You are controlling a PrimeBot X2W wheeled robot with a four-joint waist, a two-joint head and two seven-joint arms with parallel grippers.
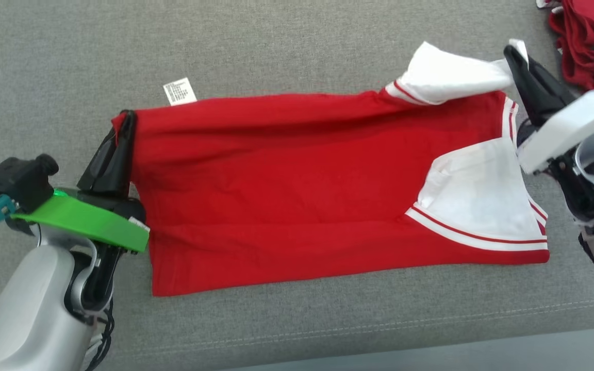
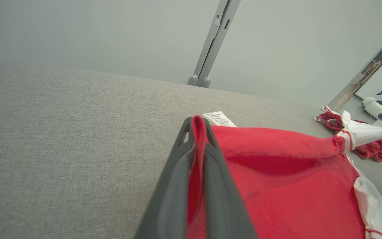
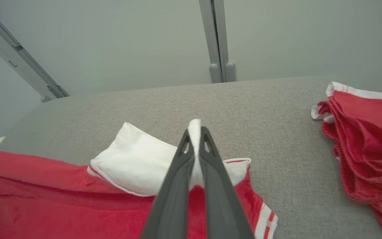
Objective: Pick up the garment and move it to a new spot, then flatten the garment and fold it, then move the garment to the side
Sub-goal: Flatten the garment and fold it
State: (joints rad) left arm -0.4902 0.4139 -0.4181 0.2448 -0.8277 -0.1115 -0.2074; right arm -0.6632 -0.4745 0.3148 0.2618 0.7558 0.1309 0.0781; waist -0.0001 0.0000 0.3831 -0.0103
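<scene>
The garment is a red shirt with white, red-striped sleeves, stretched sideways across the grey cushion, folded along its length. My left gripper is shut on the red hem corner at the far left; the left wrist view shows red cloth pinched between its dark fingers. My right gripper is shut on the white sleeve edge at the far right, with white fabric clamped between its fingers. The held top edge is lifted slightly. A white care label sticks out near the left corner.
A second red garment lies bunched at the far right corner, close beside my right arm. The grey cushion stretches free behind the shirt. Its front seam and edge run just below the shirt.
</scene>
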